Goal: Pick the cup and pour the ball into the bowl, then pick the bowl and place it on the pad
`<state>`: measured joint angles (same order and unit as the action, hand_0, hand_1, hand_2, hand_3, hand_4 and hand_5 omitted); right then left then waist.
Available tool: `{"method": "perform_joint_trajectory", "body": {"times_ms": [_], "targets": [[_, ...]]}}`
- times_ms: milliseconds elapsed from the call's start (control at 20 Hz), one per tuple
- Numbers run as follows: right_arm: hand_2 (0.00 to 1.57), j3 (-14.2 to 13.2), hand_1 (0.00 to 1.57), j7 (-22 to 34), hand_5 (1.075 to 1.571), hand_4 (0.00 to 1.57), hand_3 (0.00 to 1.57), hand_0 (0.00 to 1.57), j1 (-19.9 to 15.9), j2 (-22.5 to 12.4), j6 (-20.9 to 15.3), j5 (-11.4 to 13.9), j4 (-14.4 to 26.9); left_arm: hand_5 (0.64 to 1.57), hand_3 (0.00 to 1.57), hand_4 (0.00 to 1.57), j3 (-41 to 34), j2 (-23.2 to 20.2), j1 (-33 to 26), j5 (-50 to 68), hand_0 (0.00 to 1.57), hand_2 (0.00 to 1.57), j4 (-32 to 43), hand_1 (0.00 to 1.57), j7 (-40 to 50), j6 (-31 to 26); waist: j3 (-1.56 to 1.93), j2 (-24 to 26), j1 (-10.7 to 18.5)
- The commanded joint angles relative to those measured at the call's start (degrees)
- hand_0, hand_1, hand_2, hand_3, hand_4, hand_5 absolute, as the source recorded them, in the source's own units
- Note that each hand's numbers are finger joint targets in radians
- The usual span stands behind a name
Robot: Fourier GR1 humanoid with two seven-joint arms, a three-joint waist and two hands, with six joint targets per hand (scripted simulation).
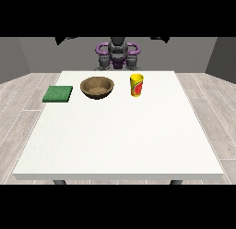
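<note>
- The yellow cup (136, 85) stands upright on the white bench (115, 135), toward the far edge and at the view's right of the wooden bowl (97, 87).
- The bowl sits near the cup but clear of it, and the green pad (58, 93) lies flat just beyond it at the view's left.
- No ball shows from this angle; it may sit inside the cup, hidden by the rim.
- The robot (118, 55) waits behind the far edge, arms held up and out to both sides.
- No robot hand shows over the bench, so whether the fingers are spread or curled I cannot tell.
- By my reading nothing has started: the cup pick comes first.
- That calls for a reach forward to the cup, taking it upright before tipping it over the bowl.
</note>
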<state>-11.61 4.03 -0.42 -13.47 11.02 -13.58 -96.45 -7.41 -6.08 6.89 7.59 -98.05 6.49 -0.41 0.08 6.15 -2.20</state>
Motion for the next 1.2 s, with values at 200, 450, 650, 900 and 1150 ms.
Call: {"method": "perform_joint_trajectory", "body": {"times_ms": [200,450,650,900,1150], "targets": [[0.0,-1.1,0.0,-6.5,1.57,0.0,0.0,0.0,-1.8,0.9,2.5,0.6,2.6,1.536,0.0,0.0,-3.6,-1.8,3.7,1.0,0.0,0.0,7.1,0.0,-10.3,-2.5,-0.09,-7.6,-0.3],[0.0,-1.0,0.0,-9.3,1.57,0.0,0.0,0.0,-4.4,0.8,3.0,1.3,4.5,1.524,0.0,0.0,-2.3,1.1,5.4,-2.7,0.0,0.0,15.0,0.0,-20.5,-0.5,-0.09,-12.7,-2.2],[0.0,0.6,0.0,-10.2,1.571,0.0,0.0,0.0,-5.3,2.0,2.3,2.9,3.9,1.523,0.0,0.0,-2.6,2.3,7.9,-4.5,0.0,0.0,23.4,0.0,-28.3,0.9,-0.1,-15.0,-3.9],[0.0,0.6,0.0,-14.0,1.571,0.0,0.0,0.0,-4.6,2.3,3.2,4.4,6.5,1.518,0.0,0.0,-0.2,5.9,9.1,-7.4,0.0,0.0,31.6,0.0,-37.5,6.5,-0.09,-16.2,-5.1],[0.0,-2.8,0.0,-17.7,1.57,0.0,0.0,0.0,-8.5,0.4,4.7,2.5,12.3,1.517,0.0,0.0,-3.4,4.0,16.0,-5.4,0.0,0.0,40.5,0.0,-40.7,6.7,-0.09,-19.5,-4.4]]}}
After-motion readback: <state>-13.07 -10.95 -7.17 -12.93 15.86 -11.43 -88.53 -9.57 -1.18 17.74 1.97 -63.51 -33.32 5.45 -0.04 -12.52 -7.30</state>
